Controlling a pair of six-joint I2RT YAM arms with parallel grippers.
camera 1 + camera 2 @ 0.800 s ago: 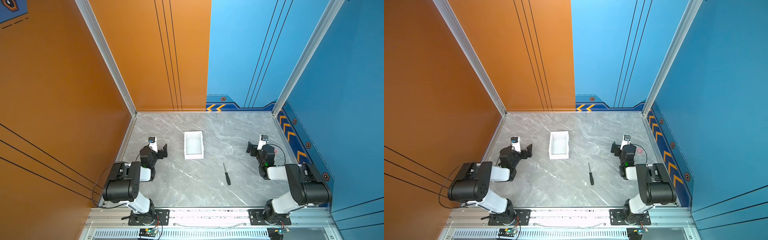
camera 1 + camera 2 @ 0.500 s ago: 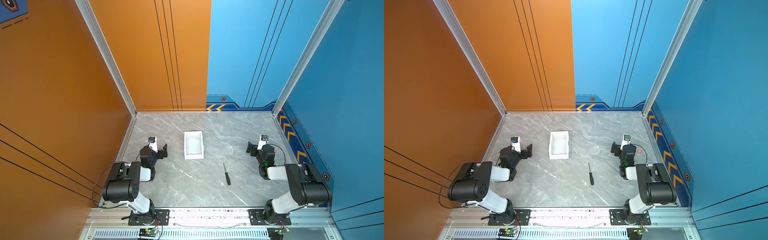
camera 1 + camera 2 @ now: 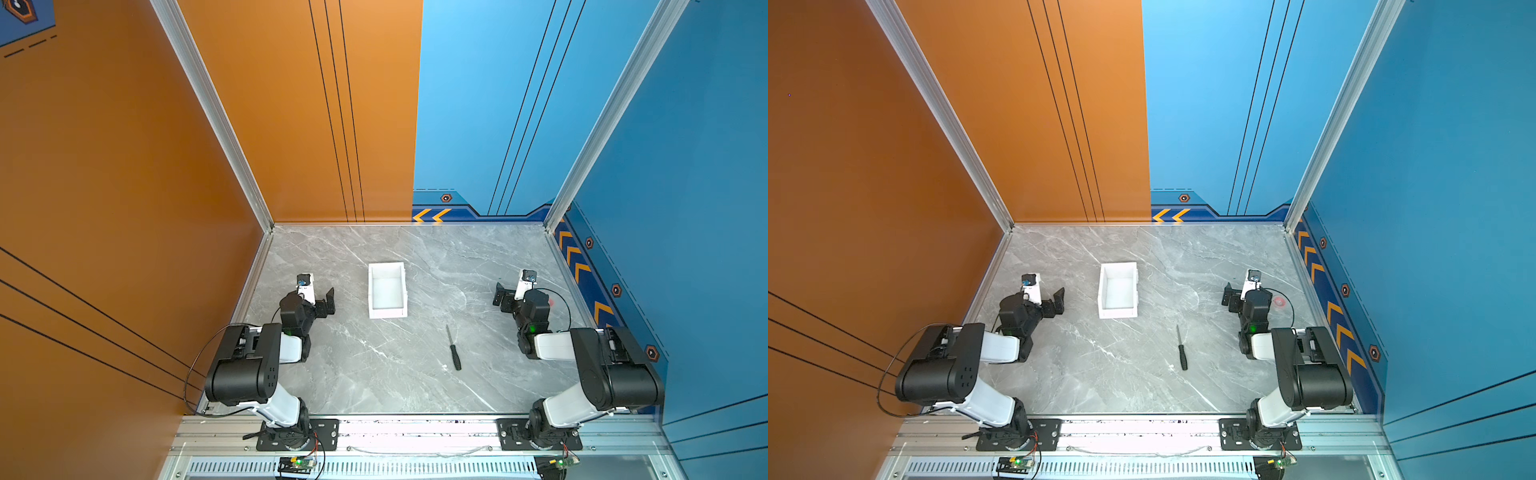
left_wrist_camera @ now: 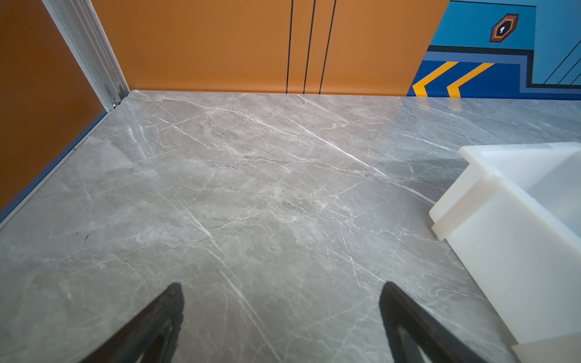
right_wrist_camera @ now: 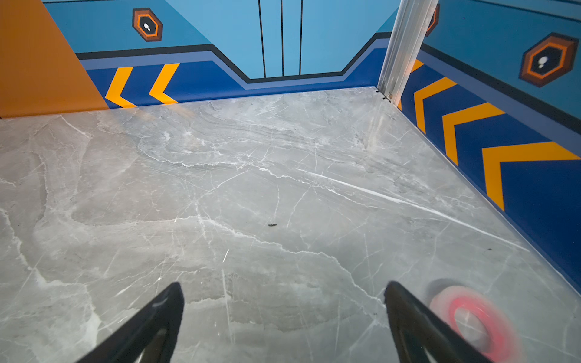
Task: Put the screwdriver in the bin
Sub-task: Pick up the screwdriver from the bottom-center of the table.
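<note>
The screwdriver (image 3: 454, 348) lies flat on the grey marble table (image 3: 374, 374), its black handle toward the robot and its thin shaft pointing away, toward the back wall. It sits nearer the right arm's side and closer to the robot than the bin; both top views show it apart from everything else (image 3: 1182, 348).

The bin (image 3: 370, 291) stands well apart from it, farther back and toward the left arm, its long side running front to back. Its white interior holds nothing in both top views (image 3: 1100, 291). In the left wrist view a corner and one long wall of the bin (image 4: 503, 239) appear just beside the fingers.

The left gripper (image 4: 279, 314) rests low over bare table beside the bin, its jaws spread wide with nothing between them. The right gripper (image 5: 283, 314) sits near the right wall, likewise spread wide and holding nothing. A small red-and-white ring (image 5: 471, 320), blurred, lies on the table just beside one of its fingers (image 5: 415, 320).
</note>
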